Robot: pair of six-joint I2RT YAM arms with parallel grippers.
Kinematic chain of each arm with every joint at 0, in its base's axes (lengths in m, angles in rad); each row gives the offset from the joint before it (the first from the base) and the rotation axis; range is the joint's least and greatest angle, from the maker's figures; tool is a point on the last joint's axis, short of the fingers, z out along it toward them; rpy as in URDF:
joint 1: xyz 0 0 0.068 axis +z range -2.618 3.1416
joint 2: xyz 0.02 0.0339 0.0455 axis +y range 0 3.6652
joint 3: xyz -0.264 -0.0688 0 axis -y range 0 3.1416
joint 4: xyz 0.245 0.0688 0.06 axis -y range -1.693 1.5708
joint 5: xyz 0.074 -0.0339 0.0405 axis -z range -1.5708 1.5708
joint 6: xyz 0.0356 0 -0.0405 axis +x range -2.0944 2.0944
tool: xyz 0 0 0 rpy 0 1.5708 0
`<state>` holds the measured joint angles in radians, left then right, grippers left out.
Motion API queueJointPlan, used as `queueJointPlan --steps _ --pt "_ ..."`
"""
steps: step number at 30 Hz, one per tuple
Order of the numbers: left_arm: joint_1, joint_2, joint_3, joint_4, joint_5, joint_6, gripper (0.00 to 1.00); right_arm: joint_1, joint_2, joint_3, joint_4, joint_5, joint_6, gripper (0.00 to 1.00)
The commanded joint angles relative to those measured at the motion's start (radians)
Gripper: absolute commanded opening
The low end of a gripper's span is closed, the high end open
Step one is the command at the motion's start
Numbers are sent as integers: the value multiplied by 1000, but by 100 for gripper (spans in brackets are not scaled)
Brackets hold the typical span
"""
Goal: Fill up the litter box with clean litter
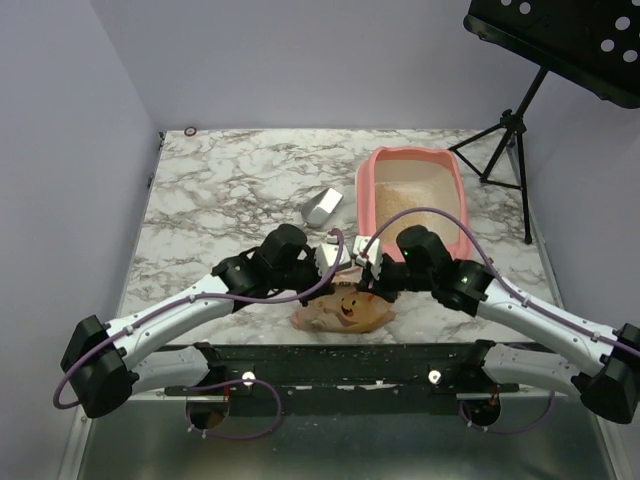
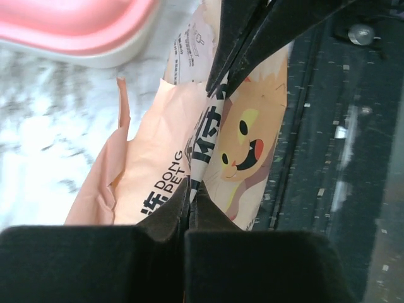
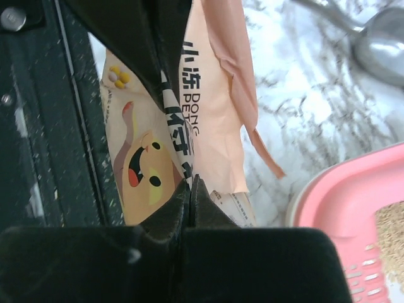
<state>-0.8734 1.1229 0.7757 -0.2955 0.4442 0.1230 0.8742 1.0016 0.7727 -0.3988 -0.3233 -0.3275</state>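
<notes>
The pink litter box (image 1: pixel 369 205) stands at the right of the marble table with beige litter (image 1: pixel 412 190) in it. An orange-tan paper bag (image 1: pixel 345 312) with a cartoon cat face lies at the near edge between both arms. My left gripper (image 2: pixel 190 189) is shut on a raised fold of the bag (image 2: pixel 158 158). From the opposite side my right gripper (image 3: pixel 190 182) is shut on the same fold of the bag (image 3: pixel 214 113). In the top view the two grippers (image 1: pixel 340 288) (image 1: pixel 366 288) meet just above the bag. The litter box rim (image 3: pixel 353 208) and litter (image 3: pixel 392 240) show in the right wrist view.
A grey metal scoop (image 1: pixel 322 206) lies left of the litter box, also seen as the scoop (image 3: pixel 385 44) in the right wrist view. The black arm-mount rail (image 1: pixel 350 362) runs just under the bag. A music stand (image 1: pixel 520 120) stands off the table's far right.
</notes>
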Motion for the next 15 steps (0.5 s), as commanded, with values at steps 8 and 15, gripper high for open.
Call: queueJointPlan --steps 8,15 --pt "100 -155 -10 -111 -217 110 0 -44 140 172 64 -20 28 0" --pt "99 -111 -24 -106 -184 98 0 -43 135 53 98 -59 27 25"
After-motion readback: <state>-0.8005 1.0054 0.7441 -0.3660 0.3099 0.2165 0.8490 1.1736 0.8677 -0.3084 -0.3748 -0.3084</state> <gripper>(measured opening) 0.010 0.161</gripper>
